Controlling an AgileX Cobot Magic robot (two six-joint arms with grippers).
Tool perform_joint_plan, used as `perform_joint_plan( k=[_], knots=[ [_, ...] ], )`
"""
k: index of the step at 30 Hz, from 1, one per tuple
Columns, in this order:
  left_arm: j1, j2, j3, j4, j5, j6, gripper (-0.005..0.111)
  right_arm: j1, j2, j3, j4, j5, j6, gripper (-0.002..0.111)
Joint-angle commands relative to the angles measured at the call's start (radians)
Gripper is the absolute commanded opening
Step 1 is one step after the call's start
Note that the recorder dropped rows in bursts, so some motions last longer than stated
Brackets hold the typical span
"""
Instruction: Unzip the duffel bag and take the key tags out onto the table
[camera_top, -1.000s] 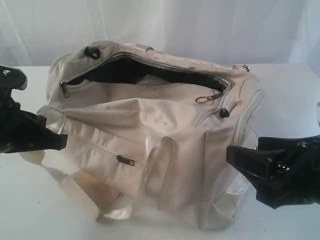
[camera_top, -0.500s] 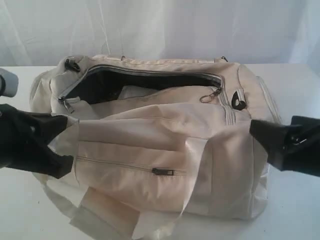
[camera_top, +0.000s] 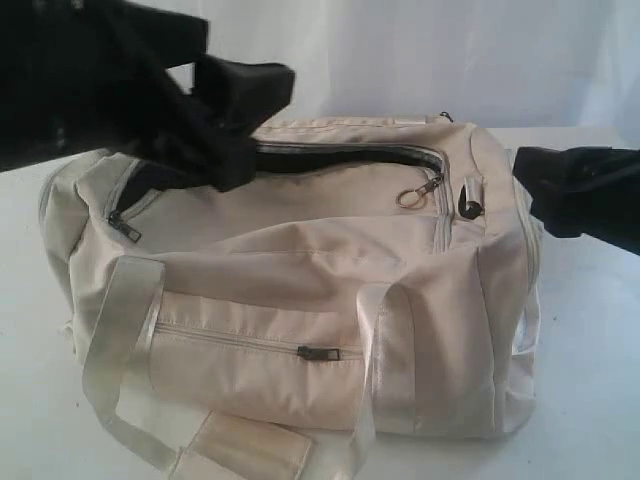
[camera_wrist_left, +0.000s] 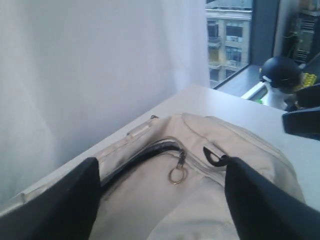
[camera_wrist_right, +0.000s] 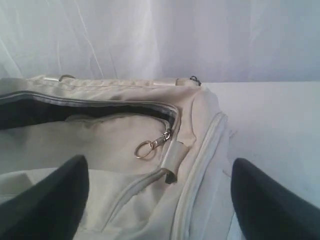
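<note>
Raised now, left tool, released, partly hides the duffel bag opening; right tool, released, is cropped.

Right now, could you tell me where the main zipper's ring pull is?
In the exterior view, the ring pull hangs at the right end of the duffel bag's open top zipper, left of a dark D-ring.

Soft bright backlight — frames hazy, washed out, near arms blurred.

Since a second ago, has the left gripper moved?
Yes: left gripper went up and right, from below the table's back edge to over the bag's opening.
</note>
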Motion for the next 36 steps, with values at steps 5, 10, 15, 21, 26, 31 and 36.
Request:
perform_joint_plan(
  k=[5,10,15,21,26,31,36],
  knots=[
    [0.043,0.279,-0.164,-0.014,0.186,0.021,0.071,-0.007,0.143,-0.046,0.000,0.049,-0.024,0.073],
    [0.112,0.442,-0.267,-0.027,0.319,0.017,0.070,-0.007,0.215,-0.093,0.000,0.067,-0.024,0.073],
    [0.160,0.579,-0.375,-0.024,0.396,0.021,0.070,-0.007,0.291,-0.147,0.000,0.075,-0.024,0.070],
    [0.164,0.740,-0.501,0.051,0.386,0.029,0.070,-0.007,0.388,-0.186,0.000,0.097,-0.026,0.070],
    [0.164,0.833,-0.554,0.050,0.352,0.040,0.070,-0.007,0.450,-0.192,0.000,0.136,-0.040,0.070],
    [0.164,0.876,-0.554,0.050,0.338,0.040,0.067,-0.007,0.469,-0.192,0.000,0.219,-0.061,0.070],
    [0.164,0.930,-0.555,0.050,0.348,0.118,0.066,-0.007,0.469,-0.192,0.000,0.257,-0.061,0.069]
  ],
)
